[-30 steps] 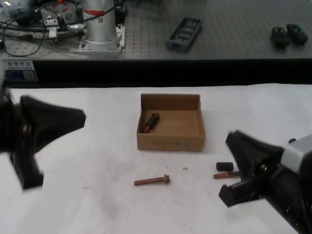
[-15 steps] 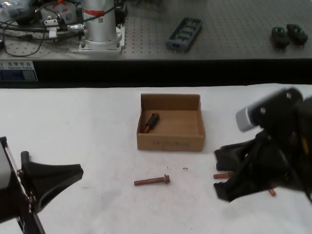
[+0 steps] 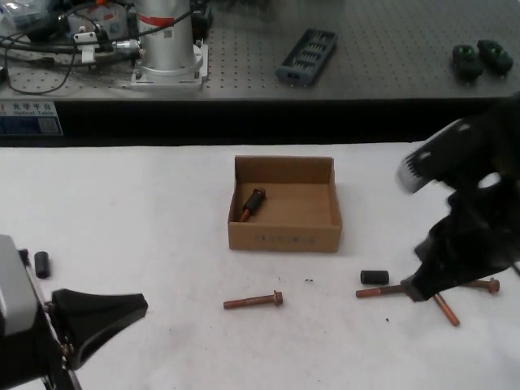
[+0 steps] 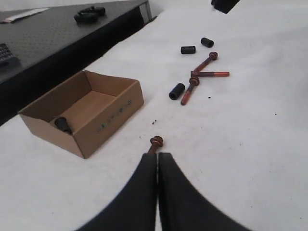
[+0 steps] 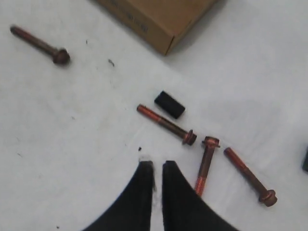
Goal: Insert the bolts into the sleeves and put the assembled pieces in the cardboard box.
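The cardboard box [image 3: 284,236] stands mid-bench with one assembled bolt and sleeve [image 3: 253,201] lying inside. A lone bolt [image 3: 253,301] lies in front of it. To the right lie a black sleeve [image 3: 374,277] and three bolts [image 5: 166,124], [image 5: 206,163], [image 5: 249,175]. My right gripper [image 5: 158,166] hovers just above them, shut but for a hairline gap, holding nothing. My left gripper [image 4: 158,156] is shut and empty, low at the near left, with the lone bolt's head [image 4: 155,142] just past its tips. Another sleeve [image 3: 41,263] lies at the far left.
Two more sleeves [image 4: 188,49], [image 4: 207,42] lie farther out to the right. Behind the white sheet runs a dark perforated bench [image 3: 390,49] carrying a metal post [image 3: 166,45], cables and a bit holder [image 3: 306,55].
The left arm dropped back toward the near left corner. The right arm swung up and to the right, uncovering the bolts, and its fingers came together.
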Controlling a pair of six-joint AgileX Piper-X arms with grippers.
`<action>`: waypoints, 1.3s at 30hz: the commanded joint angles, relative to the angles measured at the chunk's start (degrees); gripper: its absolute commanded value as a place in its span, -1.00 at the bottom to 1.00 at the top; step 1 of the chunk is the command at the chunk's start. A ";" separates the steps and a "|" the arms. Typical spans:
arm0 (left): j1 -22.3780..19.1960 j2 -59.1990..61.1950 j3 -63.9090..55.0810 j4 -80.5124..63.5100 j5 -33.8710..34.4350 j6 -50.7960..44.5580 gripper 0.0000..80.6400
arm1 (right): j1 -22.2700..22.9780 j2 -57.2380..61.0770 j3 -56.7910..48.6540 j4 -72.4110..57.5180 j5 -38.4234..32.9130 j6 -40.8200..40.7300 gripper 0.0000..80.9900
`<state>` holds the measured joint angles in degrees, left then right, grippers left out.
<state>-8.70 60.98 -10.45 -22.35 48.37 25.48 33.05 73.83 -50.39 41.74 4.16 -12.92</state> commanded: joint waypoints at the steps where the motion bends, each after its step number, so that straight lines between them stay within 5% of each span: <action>1: 0.04 2.40 -0.03 -2.76 1.90 0.17 -0.99 | -0.51 6.01 -3.66 4.35 1.70 -5.54 -0.85; 13: 0.04 11.70 -0.03 -6.05 10.92 3.07 -0.99 | -0.39 21.95 -14.34 6.12 3.09 -21.98 -0.85; 16: 0.04 11.73 -0.03 -6.05 10.90 4.34 -0.99 | -0.39 23.84 -15.88 5.94 3.09 -25.01 -0.98; 21: 0.04 11.73 -0.03 -6.05 10.90 4.56 -0.99 | -0.39 26.46 -16.62 3.66 6.33 -27.32 -0.38; 23: 0.04 11.73 -0.03 -6.05 10.90 4.56 -0.99 | -0.39 27.18 -16.62 3.11 6.44 -28.31 -0.32; 39: 0.04 11.73 -0.03 -6.05 10.13 4.55 -0.99 | -0.26 32.45 -16.62 -2.57 6.48 -33.39 -0.49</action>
<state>-8.70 72.60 -10.45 -27.59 58.53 29.52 32.88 104.77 -66.28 39.56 11.01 -45.70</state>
